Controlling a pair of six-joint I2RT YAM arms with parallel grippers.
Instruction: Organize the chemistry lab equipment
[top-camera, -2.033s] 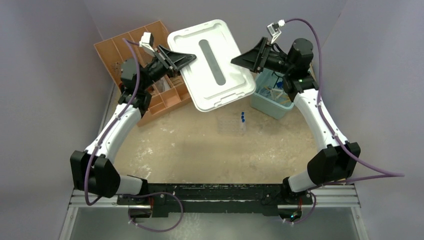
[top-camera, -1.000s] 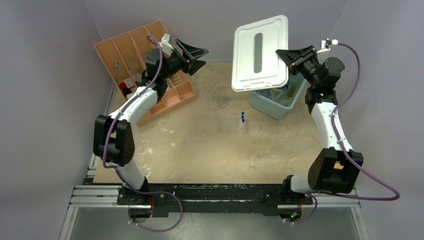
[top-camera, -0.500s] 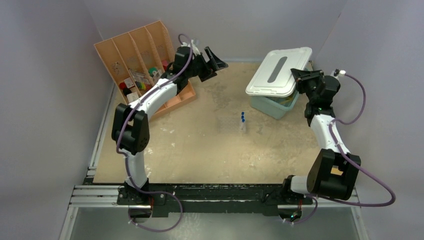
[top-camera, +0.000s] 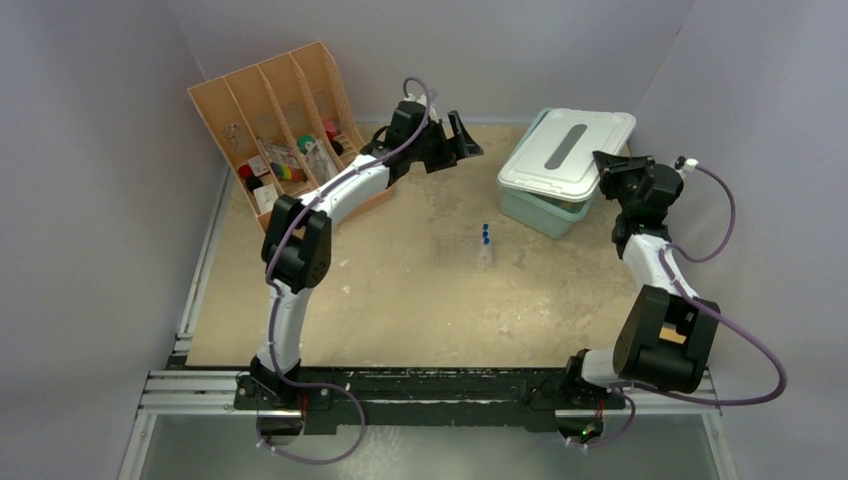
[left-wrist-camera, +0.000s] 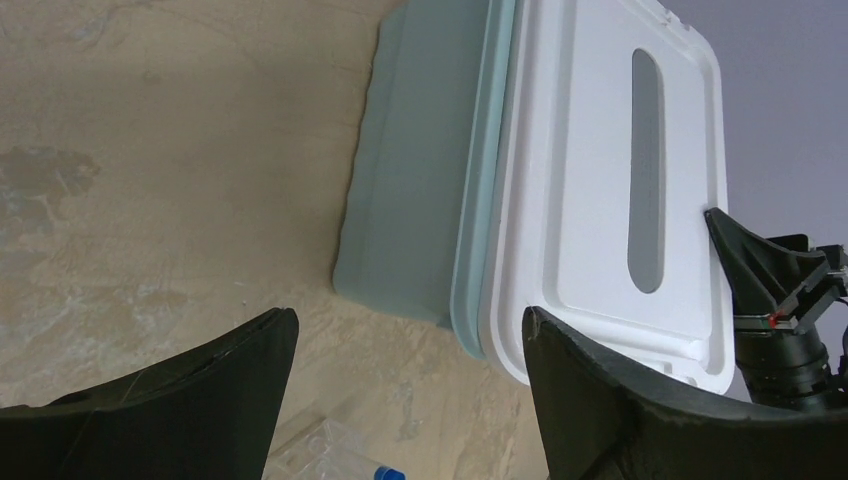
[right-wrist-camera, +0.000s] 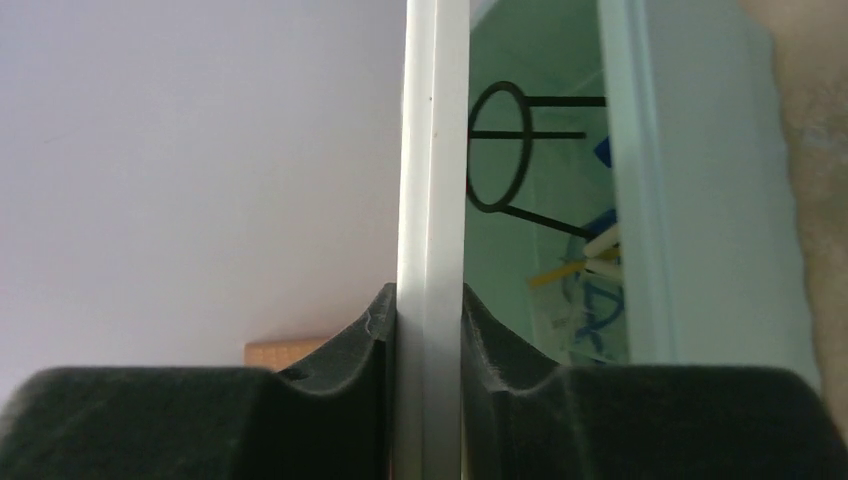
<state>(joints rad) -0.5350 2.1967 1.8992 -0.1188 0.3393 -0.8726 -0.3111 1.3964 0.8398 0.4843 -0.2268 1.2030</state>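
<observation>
While my right fingers (right-wrist-camera: 500, 350) stay clamped on the rim of the white lid (right-wrist-camera: 432, 150), my left fingers (left-wrist-camera: 200, 390) hang spread and empty above the bench (top-camera: 400, 290). A second ago the lid stood tilted in the air. Now it lies on the teal bin (top-camera: 540, 212), so closing looks nearly done. My right wrist view alone shows the black wire ring (right-wrist-camera: 497, 148) inside. The overhead view shows what it misses: the clear tube rack (top-camera: 458, 250) with blue-capped thin tubes (top-camera: 485, 235), out on the bench.
</observation>
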